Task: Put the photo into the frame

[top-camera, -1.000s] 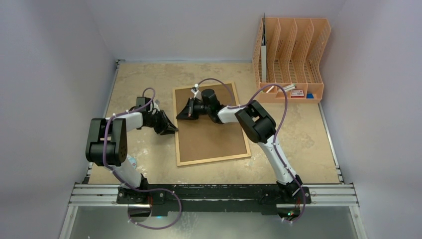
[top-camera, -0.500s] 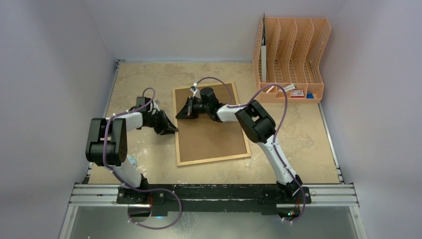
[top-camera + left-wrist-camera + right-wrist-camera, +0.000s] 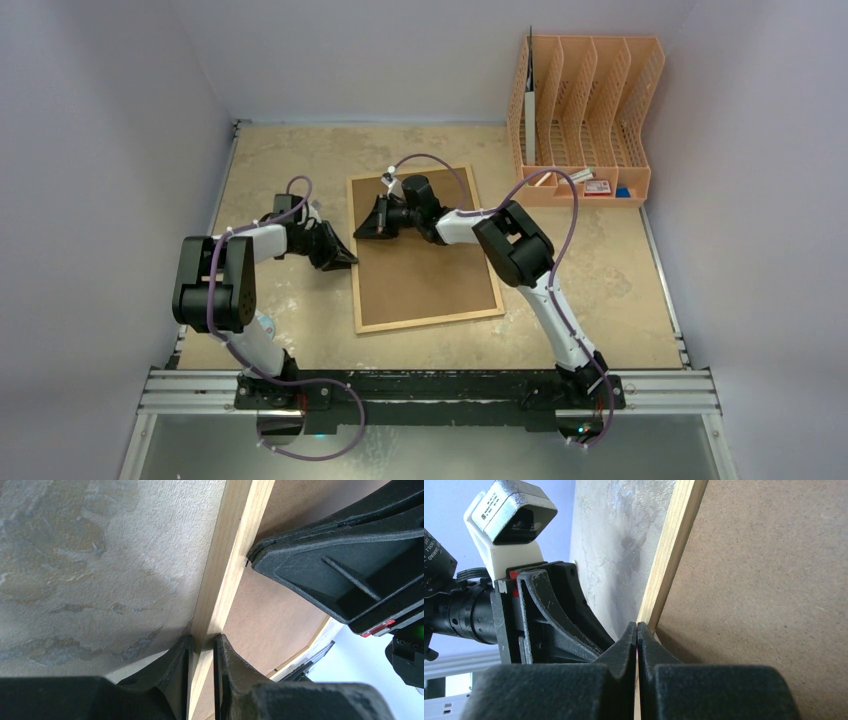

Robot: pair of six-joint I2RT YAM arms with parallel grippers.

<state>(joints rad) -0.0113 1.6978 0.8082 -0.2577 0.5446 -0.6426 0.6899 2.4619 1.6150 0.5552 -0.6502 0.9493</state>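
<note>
The frame (image 3: 430,285) lies back up on the table, brown fibreboard inside a thin light-wood border. My left gripper (image 3: 349,261) reaches its left border from the left. The left wrist view shows this gripper (image 3: 202,646) shut on the wooden border (image 3: 235,540), one finger on each side. My right gripper (image 3: 363,231) is shut with nothing between its fingers. Its tips (image 3: 637,627) sit where the border (image 3: 671,550) meets the back board (image 3: 769,580), just beyond the left gripper's fingers (image 3: 556,612). The photo is out of view.
An orange file organiser (image 3: 585,100) stands at the back right with small items at its foot (image 3: 597,187). Grey walls close in the table on three sides. A metal rail (image 3: 430,385) runs along the near edge.
The right gripper has stayed at the frame's left border. The left arm and the frame have not moved.
</note>
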